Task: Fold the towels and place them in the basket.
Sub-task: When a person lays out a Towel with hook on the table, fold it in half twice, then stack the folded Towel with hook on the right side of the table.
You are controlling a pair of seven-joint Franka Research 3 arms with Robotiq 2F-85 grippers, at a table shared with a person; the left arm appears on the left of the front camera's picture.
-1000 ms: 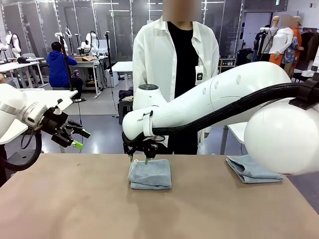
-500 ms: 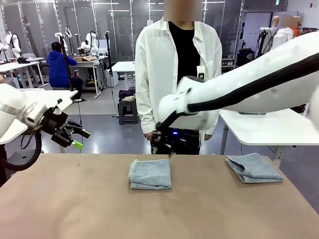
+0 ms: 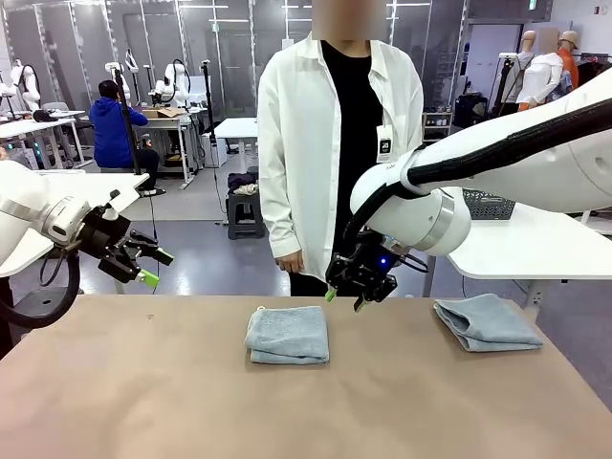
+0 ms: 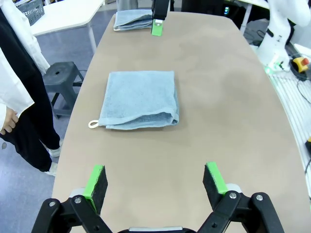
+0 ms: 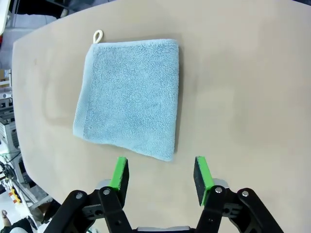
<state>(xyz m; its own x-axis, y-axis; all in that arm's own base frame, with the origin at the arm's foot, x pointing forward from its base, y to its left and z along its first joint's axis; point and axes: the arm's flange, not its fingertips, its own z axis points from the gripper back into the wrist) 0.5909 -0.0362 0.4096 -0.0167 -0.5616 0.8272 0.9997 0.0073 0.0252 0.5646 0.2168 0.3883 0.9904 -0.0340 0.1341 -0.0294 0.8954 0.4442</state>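
Brown matte table (image 3: pixel 143 402): folded pale blue-grey terry towel (image 3: pixel 288 335) lies at centre, far side; second, loosely folded towel (image 3: pixel 486 321) lies at far right.

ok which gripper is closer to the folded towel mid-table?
Right. The right gripper hangs open above the folded towel, off its near right corner. The left gripper is open too, raised off the table's left end, well away from it.
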